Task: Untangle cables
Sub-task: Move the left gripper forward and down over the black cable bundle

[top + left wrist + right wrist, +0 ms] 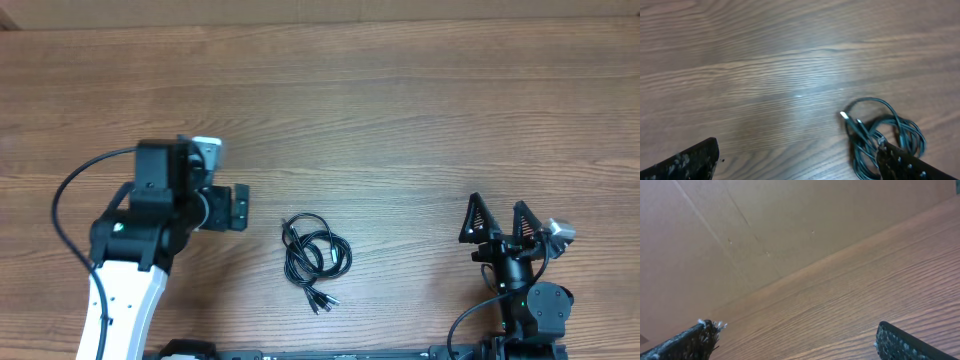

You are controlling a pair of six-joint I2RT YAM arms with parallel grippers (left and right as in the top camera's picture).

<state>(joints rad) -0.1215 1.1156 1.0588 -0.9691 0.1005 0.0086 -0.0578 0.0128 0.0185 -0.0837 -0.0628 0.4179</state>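
The cables (pixel 316 255) lie as one tangled bundle of thin black loops on the wooden table (pixel 400 100), with plug ends sticking out at its lower edge. My left gripper (pixel 228 205) hovers just left of the bundle, open and holding nothing. In the left wrist view the cables (pixel 860 131) sit at the lower right, partly behind the right finger, and the left gripper (pixel 797 162) spans bare wood. My right gripper (pixel 498 222) stands open near the front right, well away from the bundle. In the right wrist view the right gripper (pixel 797 342) holds nothing, and no cable shows.
A brown cardboard wall (pixel 740 230) rises beyond the table's far edge in the right wrist view. The black wire of the left arm (pixel 62 200) loops out to the left of that arm.
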